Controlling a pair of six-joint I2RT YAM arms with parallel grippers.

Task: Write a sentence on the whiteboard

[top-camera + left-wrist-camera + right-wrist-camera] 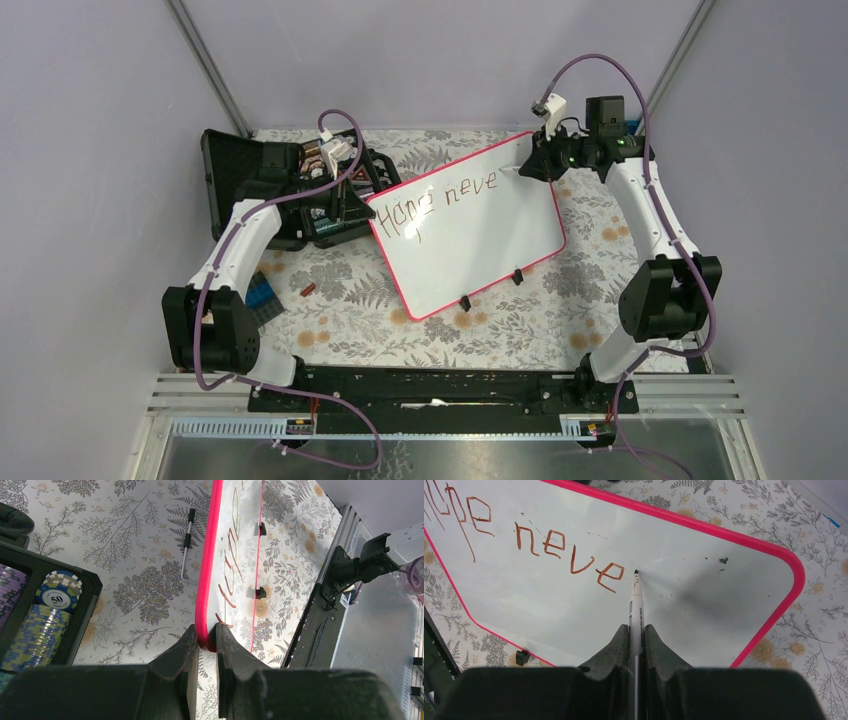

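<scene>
Item 1, whiteboard (480, 250): we are finding it lying askew in the middle of the desk (340, 300), which is wearing a leaf-patterned cloth. Its pink rim is running all round, and two black clips (465, 302) are sitting on the long edge nearer the arm bases.

Item 2, sentence (559, 550): we are reading "Hope neve" in brownish strokes, running along the board's far long edge.

Item 3, left tool (206, 635): it is closing its two fingers on the pink rim at the board's left short edge, one finger on each face.

Item 4, right tool (636, 635): it is clamping a white marker (636, 610) between its fingers. The marker's dark tip is touching the board just to the right of the last "e".

Item 5, black case (225, 170): we are noting it lying open at the far left of the desk, beside the board's left edge. Stacks of poker chips (57, 587) are sitting in its compartments, the top one marked 50.

Item 6, small blue object (265, 295): it is lying near the left arm; we are unable to tell what it is.
</scene>
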